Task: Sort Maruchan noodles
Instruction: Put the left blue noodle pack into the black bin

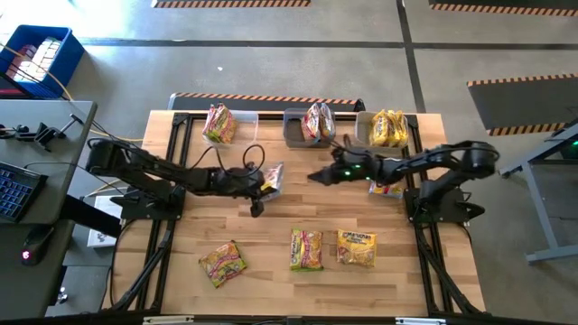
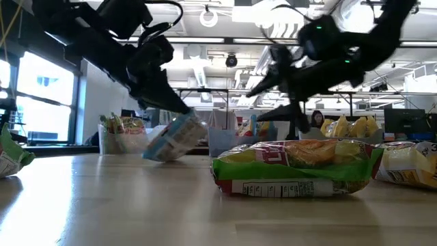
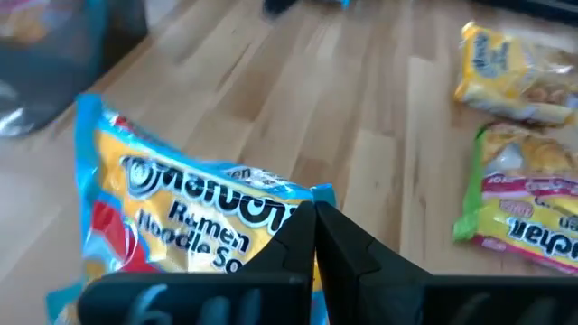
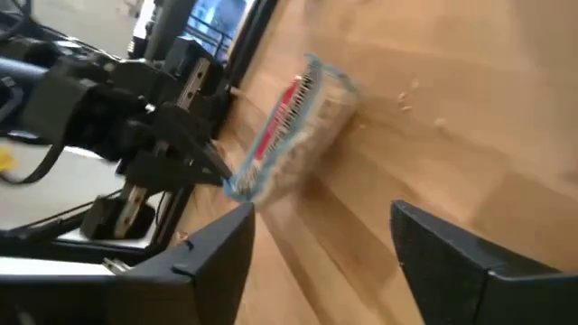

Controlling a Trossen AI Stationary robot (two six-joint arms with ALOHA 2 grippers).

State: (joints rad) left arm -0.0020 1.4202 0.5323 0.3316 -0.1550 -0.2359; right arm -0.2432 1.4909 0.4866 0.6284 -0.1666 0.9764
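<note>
The left pincer point(image 1: 264, 186), just left of centre in the overhead picture, had clamped one edge of a blue-trimmed noodle packet point(image 1: 272, 177) and held it tilted, its lower end near the worktop point(image 1: 271, 235). The right pincer point(image 1: 316, 177) hovered open just beside it, holding nothing. To my eye, a clean lift mattered before carrying it to the bins point(image 1: 298, 131) at the top edge; the thin edge grip could slip.

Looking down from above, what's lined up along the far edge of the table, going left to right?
Three bins holding noodle packets: the left bin with green-red packets → the middle bin with pink-red packets → the right bin with yellow packets.
</note>
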